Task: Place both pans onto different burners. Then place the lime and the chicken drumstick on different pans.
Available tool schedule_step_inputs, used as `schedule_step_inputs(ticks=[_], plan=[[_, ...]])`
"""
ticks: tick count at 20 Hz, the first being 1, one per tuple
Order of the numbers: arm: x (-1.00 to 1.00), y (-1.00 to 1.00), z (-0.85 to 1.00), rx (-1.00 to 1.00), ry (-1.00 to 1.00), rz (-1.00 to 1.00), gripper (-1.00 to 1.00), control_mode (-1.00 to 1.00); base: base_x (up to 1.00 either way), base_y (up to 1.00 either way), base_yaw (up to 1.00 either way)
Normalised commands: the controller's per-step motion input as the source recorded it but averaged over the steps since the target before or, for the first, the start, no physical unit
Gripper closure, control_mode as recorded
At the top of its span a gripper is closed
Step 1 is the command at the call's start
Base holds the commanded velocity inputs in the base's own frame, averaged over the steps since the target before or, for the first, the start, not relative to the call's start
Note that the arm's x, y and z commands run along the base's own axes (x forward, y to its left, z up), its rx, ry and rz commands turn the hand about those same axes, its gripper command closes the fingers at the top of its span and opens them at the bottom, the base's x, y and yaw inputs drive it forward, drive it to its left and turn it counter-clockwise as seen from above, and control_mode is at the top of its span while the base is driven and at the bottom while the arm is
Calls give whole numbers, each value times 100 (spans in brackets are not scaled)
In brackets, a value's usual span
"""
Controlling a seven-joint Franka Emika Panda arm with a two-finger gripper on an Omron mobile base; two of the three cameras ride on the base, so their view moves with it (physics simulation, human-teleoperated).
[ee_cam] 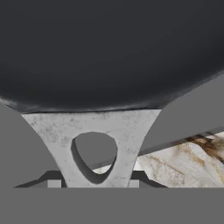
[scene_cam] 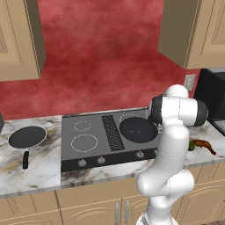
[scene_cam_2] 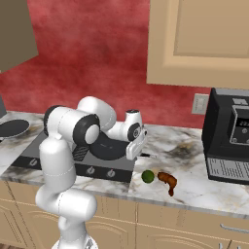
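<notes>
- Left base view, centre right: a black frying pan sits on the right rear burner of the grey cooktop; my arm rises from the lower right and hides the pan's right edge.
- Left base view, left edge: the second frying pan rests on the marble tabletop, just beside the cooktop, its black handle pointing toward the bottom of the frame.
- Right base view, centre: the end effector hangs at the right edge of the pan on the cooktop, over the cooktop's right border.
- Hand view, upper half: I see the dark pan bowl close up, with the pale metal handle bracket and its rounded hole in the lower centre. The finger tips are not visible to me, so I cannot tell how far the end effector is open or whether it grips the handle.
- Right base view, lower centre: the lime and the chicken drumstick lie on the tabletop just beside each other, right of the cooktop, near the front edge.
- Right base view, right side: a dark coffee machine stands on the tabletop below a wall cabinet.
</notes>
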Motion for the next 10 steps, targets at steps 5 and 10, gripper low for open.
schedule_step_inputs(ticks=[5, 10], plan=[[0, 0, 0, 0, 0, 1, 100, -100, 0, 0, 0], [0, 0, 0, 0, 0, 0, -100, -100, 0, 0, 0]])
